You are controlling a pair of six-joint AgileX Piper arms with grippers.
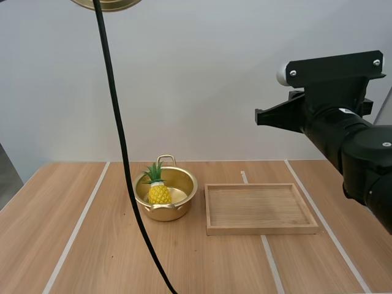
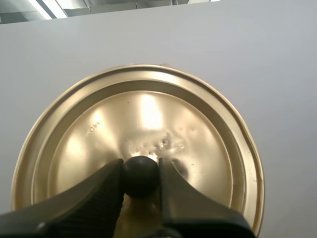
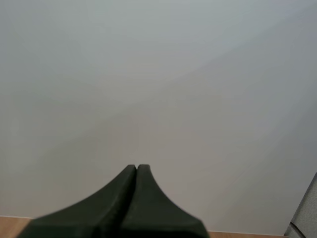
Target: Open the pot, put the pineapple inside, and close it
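A golden pot (image 1: pixel 181 179) stands uncovered on the table, left of centre, with a yellow pineapple (image 1: pixel 158 191) with green leaves standing inside it. High above the table the rim of the golden lid (image 1: pixel 107 3) shows. In the left wrist view my left gripper (image 2: pixel 141 176) is shut on the lid's black knob (image 2: pixel 140 174), and the lid (image 2: pixel 143 129) hangs in front of the grey wall. My right gripper (image 3: pixel 136 168) is shut on nothing, its fingers together as one dark wedge pointing at the wall; its arm (image 1: pixel 343 122) is raised at the right.
A shallow wooden tray (image 1: pixel 260 208) lies just right of the pot, with nothing in it. Pale stripes run across the wooden table (image 1: pixel 73 239).
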